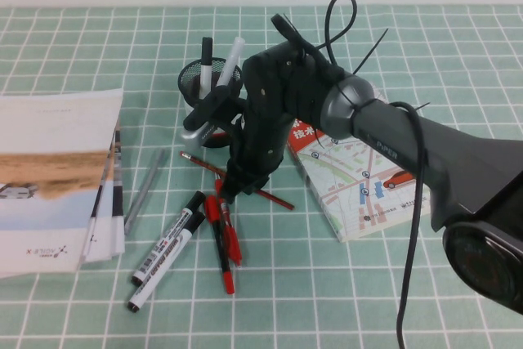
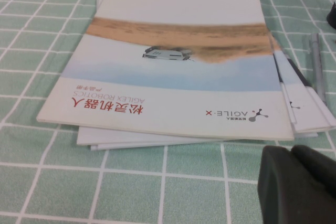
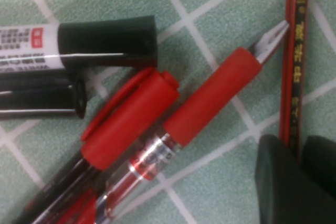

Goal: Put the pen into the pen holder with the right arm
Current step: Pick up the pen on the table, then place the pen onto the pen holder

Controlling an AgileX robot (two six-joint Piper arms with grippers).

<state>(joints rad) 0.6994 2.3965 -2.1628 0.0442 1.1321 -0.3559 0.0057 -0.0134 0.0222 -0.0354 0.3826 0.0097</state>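
Note:
The pen (image 1: pixel 276 199) is a thin dark-red stick lying aslant on the green checked cloth, in front of the pen holder (image 1: pixel 194 83), a black mesh cup with two markers in it. The right arm (image 1: pixel 351 108) reaches down to it, and my right gripper (image 1: pixel 230 187) sits low over its middle. In the right wrist view the pen (image 3: pixel 294 51) runs straight in between the two dark fingers (image 3: pixel 275 182) of the right gripper (image 3: pixel 300 153), which are nearly closed. My left gripper (image 2: pixel 293 153) is shut and empty, just above the cloth beside the booklets.
Two thicker red pens (image 1: pixel 226 239) and two black-and-white markers (image 1: pixel 167 247) lie just in front of the right gripper. A grey pen (image 1: pixel 145 187) and a stack of booklets (image 1: pixel 49 177) lie at the left. A map booklet (image 1: pixel 359 185) lies at the right.

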